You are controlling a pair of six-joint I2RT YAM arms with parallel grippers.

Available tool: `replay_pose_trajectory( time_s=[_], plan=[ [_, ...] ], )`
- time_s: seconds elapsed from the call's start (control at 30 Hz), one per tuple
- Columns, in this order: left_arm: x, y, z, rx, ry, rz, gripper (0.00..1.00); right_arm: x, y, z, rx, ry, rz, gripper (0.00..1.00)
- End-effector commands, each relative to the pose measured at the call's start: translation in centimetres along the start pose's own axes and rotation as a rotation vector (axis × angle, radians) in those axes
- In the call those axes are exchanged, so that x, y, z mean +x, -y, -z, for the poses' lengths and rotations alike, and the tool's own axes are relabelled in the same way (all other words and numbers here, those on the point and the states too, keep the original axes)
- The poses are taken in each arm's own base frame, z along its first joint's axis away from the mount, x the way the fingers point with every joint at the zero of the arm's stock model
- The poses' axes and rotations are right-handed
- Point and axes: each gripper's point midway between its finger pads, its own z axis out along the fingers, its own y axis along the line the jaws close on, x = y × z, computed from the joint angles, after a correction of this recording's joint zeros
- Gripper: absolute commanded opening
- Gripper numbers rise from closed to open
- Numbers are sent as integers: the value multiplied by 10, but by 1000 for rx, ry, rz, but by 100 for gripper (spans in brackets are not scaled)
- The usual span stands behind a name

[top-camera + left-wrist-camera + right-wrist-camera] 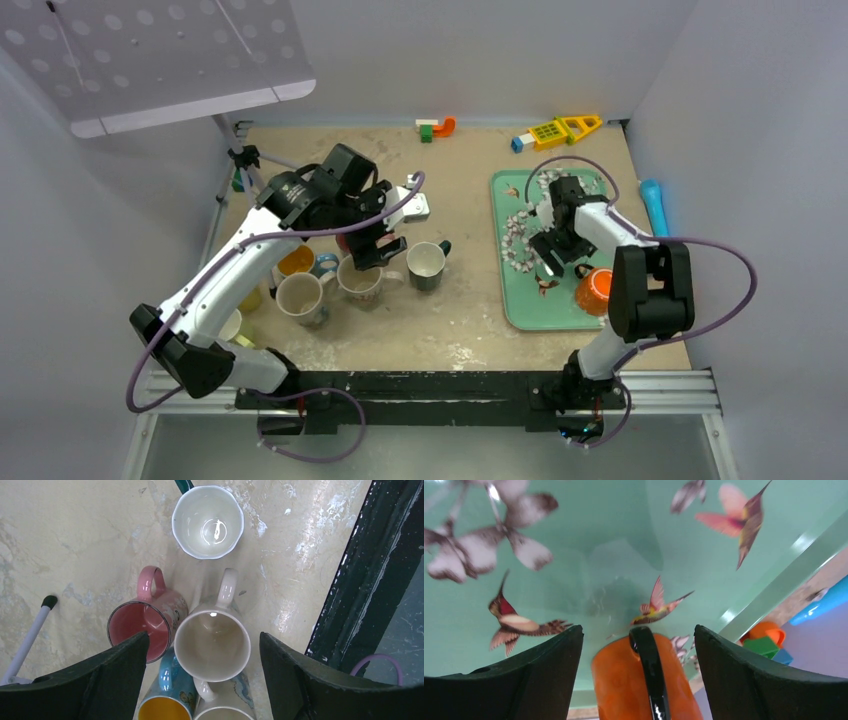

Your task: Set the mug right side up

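Observation:
An orange mug [634,685] with a black handle [649,670] stands upside down on the green bird-print tray [624,555], handle facing my right gripper. My right gripper [638,630] stands open beside it, both fingers clear of its sides. From above, the orange mug [595,290] sits at the tray's near right corner, next to the right gripper [553,262]. My left gripper [204,636] hangs open over an upright cream mug [212,642] in a cluster of mugs and holds nothing.
Round the cream mug stand a pink mug [145,622], a blue mug with a yellow inside [167,700] and a white mug [207,522]. A tripod leg [30,635] lies at the left. Toys [555,130] and a blue object [653,205] lie near the tray [520,300].

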Motion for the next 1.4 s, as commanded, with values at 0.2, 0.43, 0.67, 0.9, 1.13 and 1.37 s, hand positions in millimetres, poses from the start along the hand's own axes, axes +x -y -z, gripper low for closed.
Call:
replay_pose_trajectory(
  time_s=[0.2,0.43,0.67,0.9,1.13,1.37],
  plan=[
    [-15,7,18,-3,100,-22,85,34,8,17,92,-101,-14,70],
    [-16,7,19,-5,108,-29,85,37,11,13,114,-108,6,45],
    [-15,8,19,-4,106,-32,85,32,8,-8,85,-150,42,30],
    [-15,12,18,12,114,-27,85,5,29,14,136,-72,12,0],
    [-33,36,36,134,197,-4,85,-70,43,116,189,405,-82,0],
    [-72,78,79,351,366,-5,91,-123,-5,295,79,1147,-57,0]
  ],
)
